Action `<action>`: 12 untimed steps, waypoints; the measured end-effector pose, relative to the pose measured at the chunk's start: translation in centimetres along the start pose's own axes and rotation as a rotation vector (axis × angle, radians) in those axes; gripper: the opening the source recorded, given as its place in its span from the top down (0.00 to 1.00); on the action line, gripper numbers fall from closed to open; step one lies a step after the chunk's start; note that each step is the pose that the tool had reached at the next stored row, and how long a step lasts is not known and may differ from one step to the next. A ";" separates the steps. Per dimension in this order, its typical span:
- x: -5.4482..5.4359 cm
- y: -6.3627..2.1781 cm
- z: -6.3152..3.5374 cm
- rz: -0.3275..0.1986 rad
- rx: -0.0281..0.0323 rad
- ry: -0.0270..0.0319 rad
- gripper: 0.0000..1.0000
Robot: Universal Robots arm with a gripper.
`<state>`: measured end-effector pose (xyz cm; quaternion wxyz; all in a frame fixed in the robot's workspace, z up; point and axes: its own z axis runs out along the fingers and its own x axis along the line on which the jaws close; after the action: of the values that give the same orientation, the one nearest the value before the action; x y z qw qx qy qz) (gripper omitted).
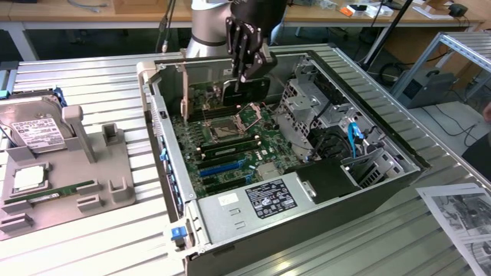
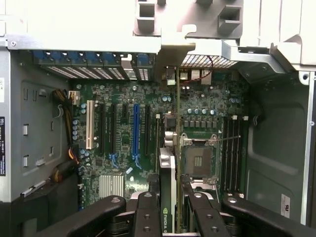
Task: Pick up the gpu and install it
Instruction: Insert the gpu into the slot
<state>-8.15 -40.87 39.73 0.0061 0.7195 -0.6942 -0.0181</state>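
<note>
My gripper [image 1: 247, 54] reaches down into the open computer case [image 1: 165, 149], shut on the gpu [image 1: 253, 90]. The gpu is a dark card that hangs on edge over the motherboard [image 1: 253, 144]. In the wrist view the gpu [image 2: 167, 210] is edge-on between my black fingers [image 2: 147, 210]. Its metal bracket [image 2: 173, 52] is still clear of the case's rear slot openings. The card's line lies between the long blue slot [image 2: 136, 128] and the CPU socket [image 2: 197, 160]. I cannot tell whether it touches a slot.
A grey tray [image 1: 115, 195] at the exterior view's left holds a hard drive [image 1: 34, 129], a processor [image 1: 29, 178] and a green memory stick [image 1: 54, 192]. Inside the case are a power supply [image 1: 261, 204] and a drive cage [image 1: 307, 103]. Printed sheets [image 1: 460, 221] lie at the right.
</note>
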 end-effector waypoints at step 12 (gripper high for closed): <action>0.6 0.01 0.11 0.000 0.0000 0.0000 0.73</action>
<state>-8.15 -41.44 39.62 0.0061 0.7195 -0.6942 -0.0181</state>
